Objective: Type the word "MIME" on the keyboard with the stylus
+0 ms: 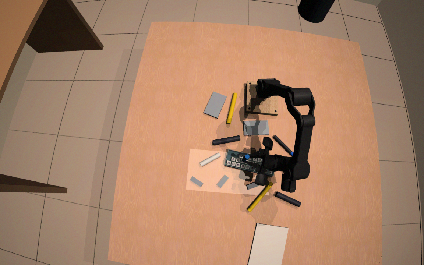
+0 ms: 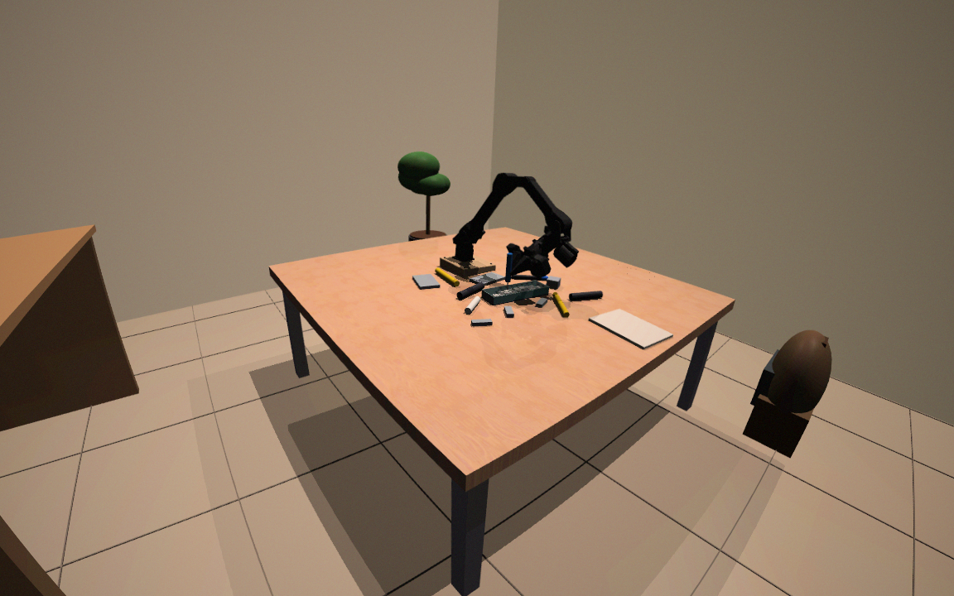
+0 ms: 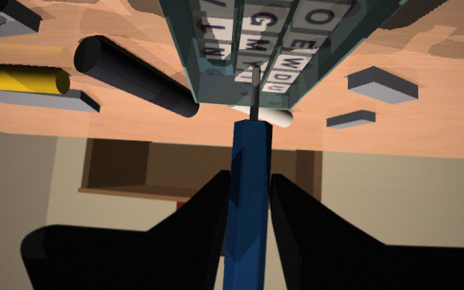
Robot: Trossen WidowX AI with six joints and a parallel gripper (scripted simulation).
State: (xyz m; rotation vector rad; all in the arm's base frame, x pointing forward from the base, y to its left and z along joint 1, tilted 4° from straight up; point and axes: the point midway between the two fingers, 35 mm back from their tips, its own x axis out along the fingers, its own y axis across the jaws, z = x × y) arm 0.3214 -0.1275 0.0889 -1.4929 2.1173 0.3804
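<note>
My gripper (image 1: 249, 157) (image 2: 512, 268) (image 3: 250, 180) is shut on the blue stylus (image 1: 246, 156) (image 2: 508, 265) (image 3: 250, 153), which stands nearly upright, thin dark tip down. The dark teal keyboard (image 1: 232, 153) (image 2: 516, 294) (image 3: 220, 89) lies under it, with white letter keys. In the wrist view the tip overlaps the Y key, just beside the M key (image 3: 252, 46). Whether it touches a key cannot be told. The E key (image 3: 304, 43) shows in the neighbouring row. The I key cannot be made out. The arm hides part of the keyboard in the top view.
A black rod (image 1: 225, 140) (image 3: 135, 76) and a white rod (image 1: 209, 159) (image 3: 282, 117) lie near the keyboard's end. Small grey blocks (image 1: 196, 181) (image 1: 222, 181) lie beside it. A yellow rod (image 1: 256, 201) and another black rod (image 1: 287, 199) lie on its other side, before a white board (image 1: 268, 243).
</note>
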